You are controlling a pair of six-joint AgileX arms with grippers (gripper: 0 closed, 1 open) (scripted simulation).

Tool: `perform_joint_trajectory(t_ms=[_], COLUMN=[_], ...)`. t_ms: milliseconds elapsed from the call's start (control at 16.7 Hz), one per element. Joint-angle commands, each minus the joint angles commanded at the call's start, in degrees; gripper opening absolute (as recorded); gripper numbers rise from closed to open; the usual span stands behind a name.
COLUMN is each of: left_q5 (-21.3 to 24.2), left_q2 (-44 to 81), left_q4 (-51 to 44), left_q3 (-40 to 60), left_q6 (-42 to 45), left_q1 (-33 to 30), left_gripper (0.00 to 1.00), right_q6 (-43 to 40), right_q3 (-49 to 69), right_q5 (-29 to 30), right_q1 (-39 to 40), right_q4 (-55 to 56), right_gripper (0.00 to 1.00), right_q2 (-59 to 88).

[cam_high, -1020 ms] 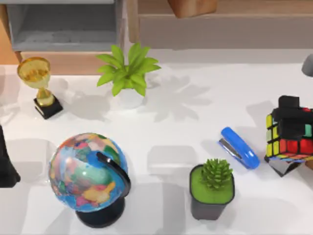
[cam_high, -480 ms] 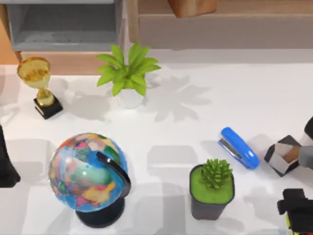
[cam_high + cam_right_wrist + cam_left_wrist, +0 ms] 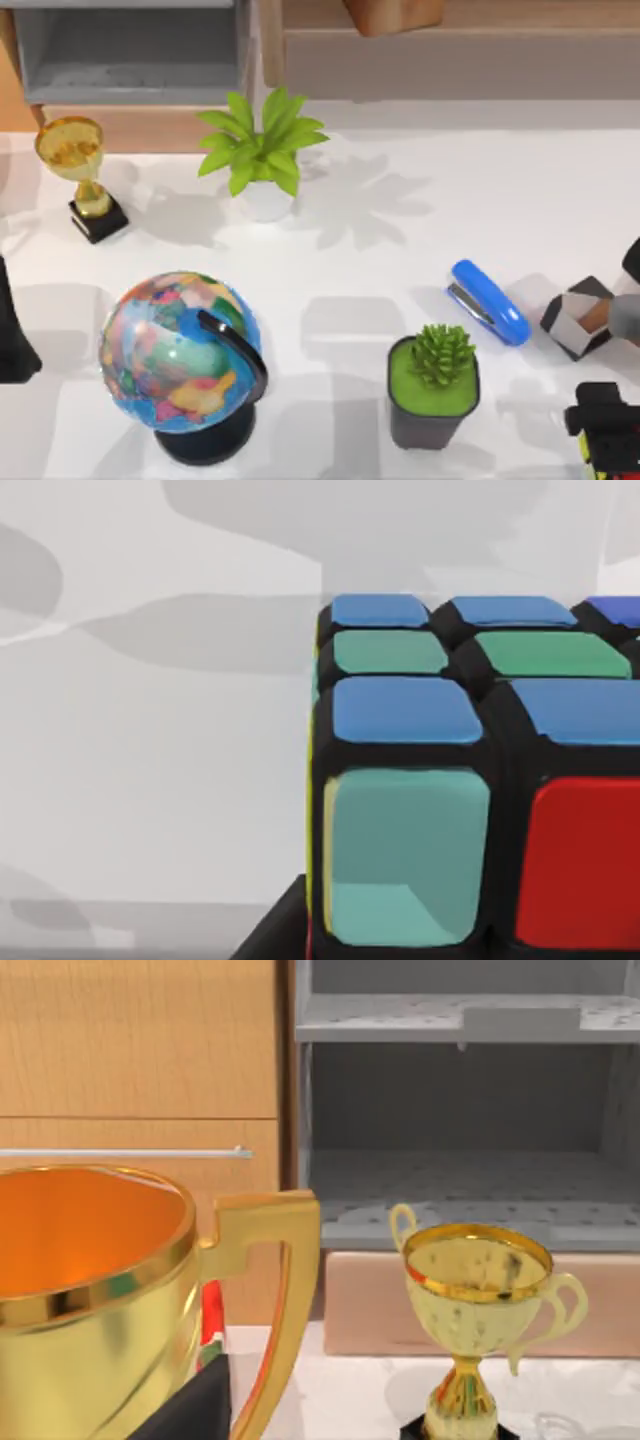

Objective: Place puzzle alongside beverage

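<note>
Right end effector (image 3: pixel 605 430) at the counter's (image 3: pixel 400 230) right near corner, closed on the puzzle (image 3: pixel 450 780). Left end effector's opening cannot be told; a trophy (image 3: pixel 480 1310) faces its wrist camera

The puzzle (image 3: pixel 470 780) — a cube of blue, green, teal and red tiles set in a black frame, a yellow edge showing on one side — sits at the table's front right corner, well right of the potted succulent (image 3: pixel 435 385).

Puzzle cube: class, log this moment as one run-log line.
right gripper: near table's right front corner, puzzle close at its wrist camera | left arm: parked at table's left edge | dark angular block: beside blue stapler
</note>
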Motion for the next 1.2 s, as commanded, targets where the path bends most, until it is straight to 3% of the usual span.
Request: perform_joint_trajectory(t_ms=[1200], left_q5=[0.00], left_q2=[0.00], left_q4=[0.00], left_q3=[0.00], left_q6=[0.00], left_q1=[0.00], left_gripper=[1.00], right_q6=[0.19], right_q3=[-3.90], right_q5=[0.32], right_q1=[0.00], right_q4=[4.19], right_gripper=[0.00], right_q2=[1.66])
